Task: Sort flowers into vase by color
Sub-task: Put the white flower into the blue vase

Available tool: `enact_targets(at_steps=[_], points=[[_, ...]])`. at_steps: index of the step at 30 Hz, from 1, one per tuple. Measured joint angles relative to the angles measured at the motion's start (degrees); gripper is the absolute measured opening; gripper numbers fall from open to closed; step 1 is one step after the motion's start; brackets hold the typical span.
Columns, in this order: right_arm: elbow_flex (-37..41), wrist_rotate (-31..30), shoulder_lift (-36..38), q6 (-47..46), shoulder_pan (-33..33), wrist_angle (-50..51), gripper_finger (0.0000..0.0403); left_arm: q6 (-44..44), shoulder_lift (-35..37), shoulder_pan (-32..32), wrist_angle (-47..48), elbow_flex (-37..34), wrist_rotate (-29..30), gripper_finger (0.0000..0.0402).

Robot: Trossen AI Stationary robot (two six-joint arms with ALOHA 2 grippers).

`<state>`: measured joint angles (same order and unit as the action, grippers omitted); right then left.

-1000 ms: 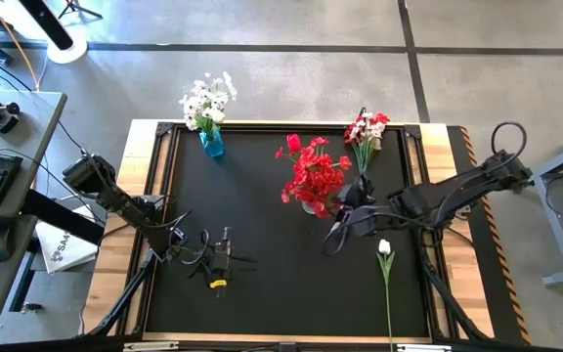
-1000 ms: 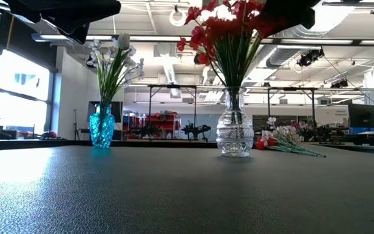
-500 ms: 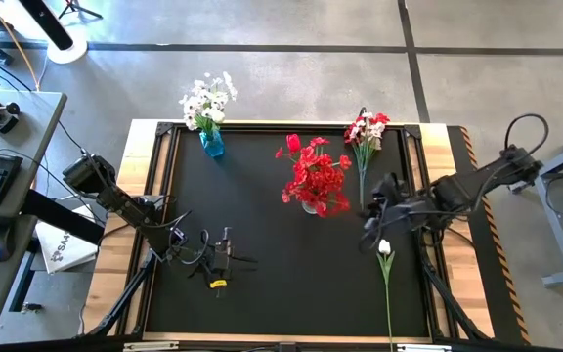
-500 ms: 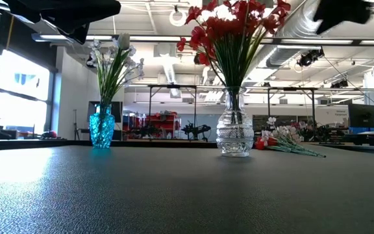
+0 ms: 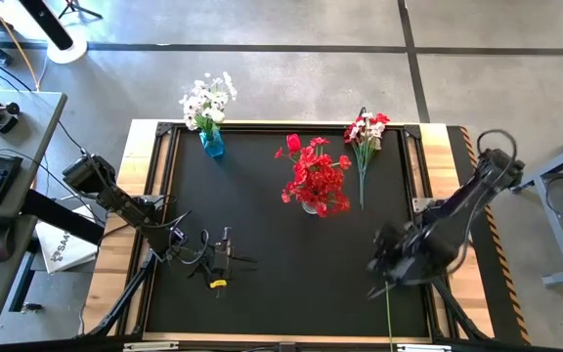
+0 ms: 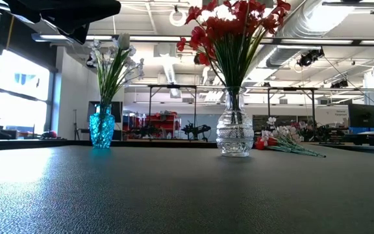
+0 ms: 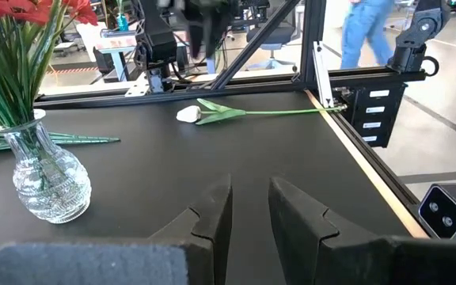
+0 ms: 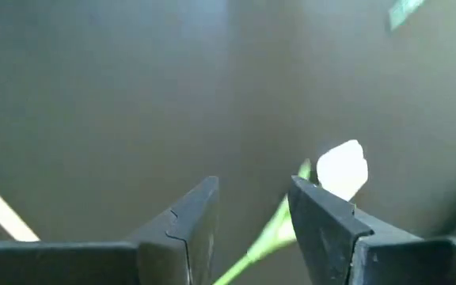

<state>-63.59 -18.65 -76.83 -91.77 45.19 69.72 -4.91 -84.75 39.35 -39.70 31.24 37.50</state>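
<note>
From the overhead frame's right, I am swinging the right tool away from the clear vase of red flowers at centre and down to the lower right, where it is now hanging blurred over the white tulip lying on the black desk. That, in my judgement, is opening the next pick, a white bloom bound for the blue vase at upper left. The right tool's fingers are standing parted and empty, the blossom showing just past one fingertip. A mixed red-and-white bunch is still lying at upper right. My left tool is waiting at lower left, fingers slightly apart, grasping nothing.
</note>
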Motion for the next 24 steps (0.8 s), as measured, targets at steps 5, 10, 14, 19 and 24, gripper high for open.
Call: enact_targets(at_steps=[5,10,14,19,24], points=[[0.02,9.99,-8.31,-9.73,1.11,1.42,0.0166,0.07,0.00,0.00,0.02,0.00,0.00,0.0074],[2.06,14.88,-13.10,-10.03,1.11,-3.06,0.0194,0.52,0.00,0.00,0.04,0.00,0.00,0.0074],[9.28,17.92,-11.88,-12.92,1.11,-9.43,0.0194,0.55,0.00,-0.02,1.26,0.00,-0.05,0.0074],[16.32,18.53,-10.01,-16.72,0.36,-16.39,0.0177,0.13,0.00,0.00,3.53,0.00,-0.07,0.0074],[20.92,18.53,-9.95,-15.31,-1.57,-26.53,0.0140,0.00,0.00,0.00,3.80,0.00,-0.05,0.0074]])
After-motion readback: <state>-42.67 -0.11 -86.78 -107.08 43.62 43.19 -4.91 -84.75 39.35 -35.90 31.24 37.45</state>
